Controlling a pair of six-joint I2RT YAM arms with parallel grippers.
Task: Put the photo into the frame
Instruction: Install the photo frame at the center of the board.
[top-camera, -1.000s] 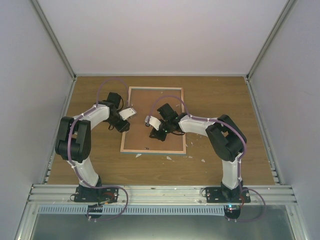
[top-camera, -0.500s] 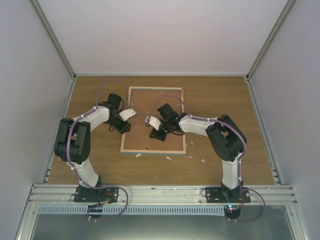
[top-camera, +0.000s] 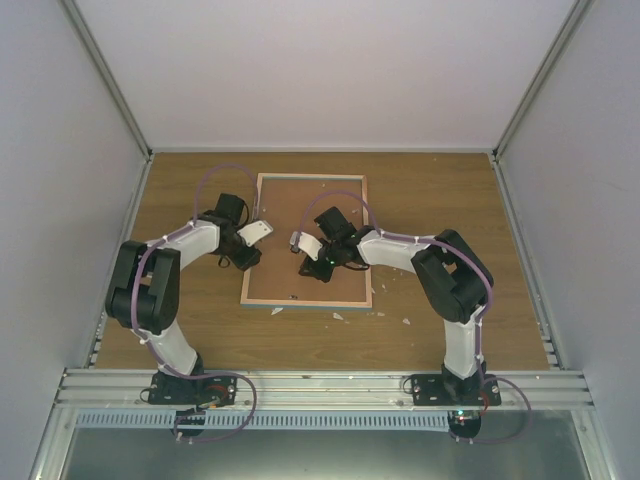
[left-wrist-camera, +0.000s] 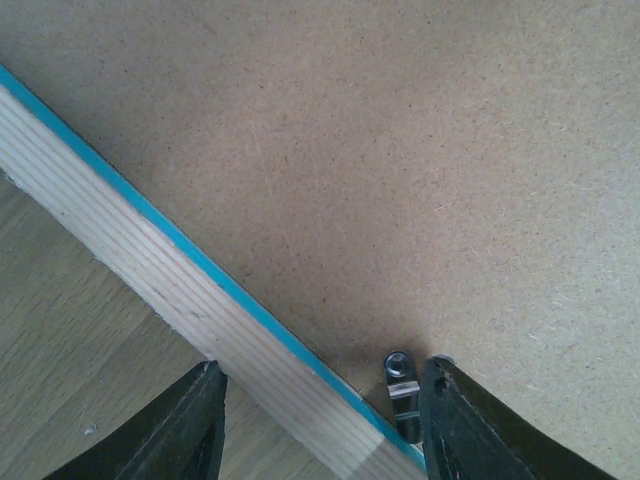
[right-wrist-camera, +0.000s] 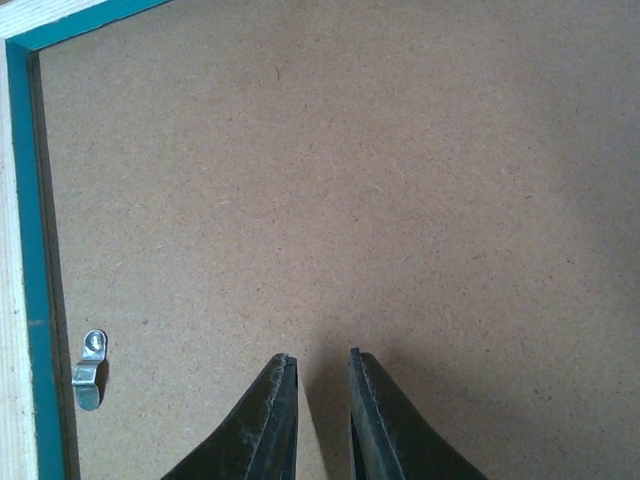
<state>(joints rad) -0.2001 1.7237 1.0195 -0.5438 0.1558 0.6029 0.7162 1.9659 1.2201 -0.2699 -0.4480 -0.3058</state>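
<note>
Frame (top-camera: 300, 205) lies face down on the wooden table (top-camera: 440, 200), brown backing board (left-wrist-camera: 400, 180) up, pale wood edge (left-wrist-camera: 150, 270) and a thin teal strip (left-wrist-camera: 200, 255) showing along its rim.

Left gripper (left-wrist-camera: 320, 425) is released: I see its fingers (left-wrist-camera: 195, 430) spread wide, straddling the frame's left rim, one over the table, the other over the board just beside a small metal clip (left-wrist-camera: 400, 385).

Right gripper (right-wrist-camera: 322, 400) sits over the board's middle. Its fingers are drawn almost together, with a thin gap and nothing between them. Another clip (right-wrist-camera: 88, 370) sits by the teal rim.

A few white scraps (top-camera: 277, 311) lie near the frame's near edge.
</note>
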